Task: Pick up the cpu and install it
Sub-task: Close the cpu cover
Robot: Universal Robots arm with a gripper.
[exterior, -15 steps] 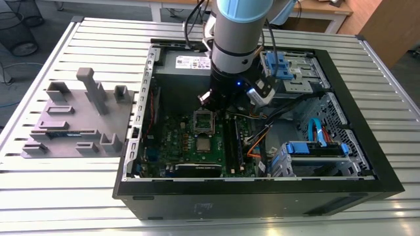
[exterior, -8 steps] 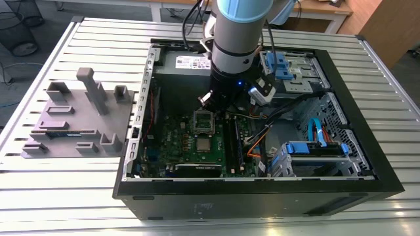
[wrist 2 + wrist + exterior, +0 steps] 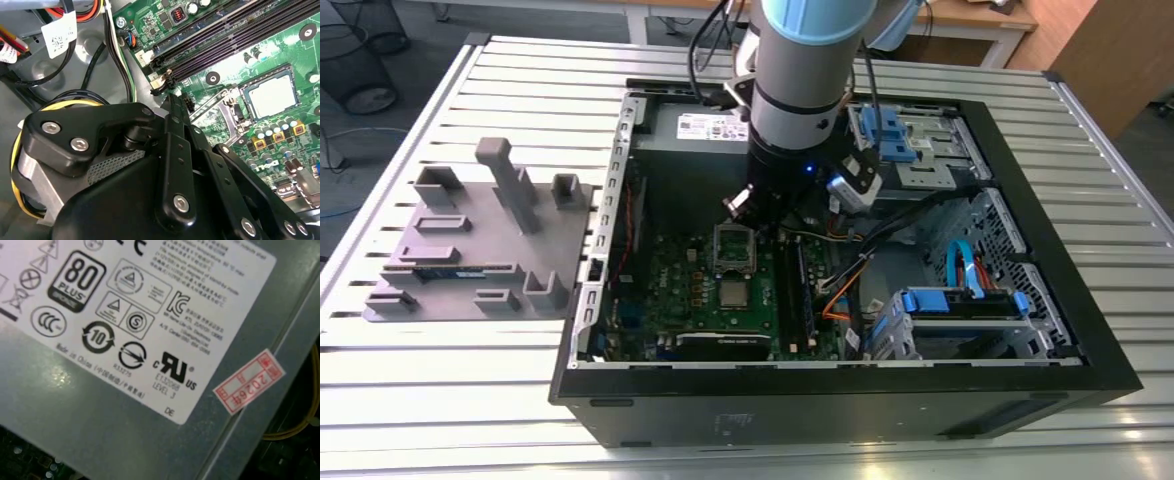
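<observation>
Hovering low inside the open computer case [image 3: 854, 415] on the slatted desk [image 3: 480, 390], with the claw [image 3: 739, 207] over the motherboard [image 3: 674, 290] and near the raised socket frame [image 3: 735, 246]. Fully shut, and gripping nothing. Finding the cpu [image 3: 735, 293] flat in its socket just past that frame, apart from the claw, and so judging the work to be at the seating stage.

For doing it well: keep the chip level and square to the socket, press straight down if at all, never drag sideways, and steer clear of the memory slots [image 3: 225, 35] and cables [image 3: 90, 70] close by.

Plainer in the second wrist view than in the exterior view: the claw's black links up close, and the cpu [image 3: 272, 96] sitting square within its socket walls. Adding from the first wrist view: the grey power supply [image 3: 125, 435] with its white label [image 3: 150, 315] and a red sticker [image 3: 248, 381].
</observation>
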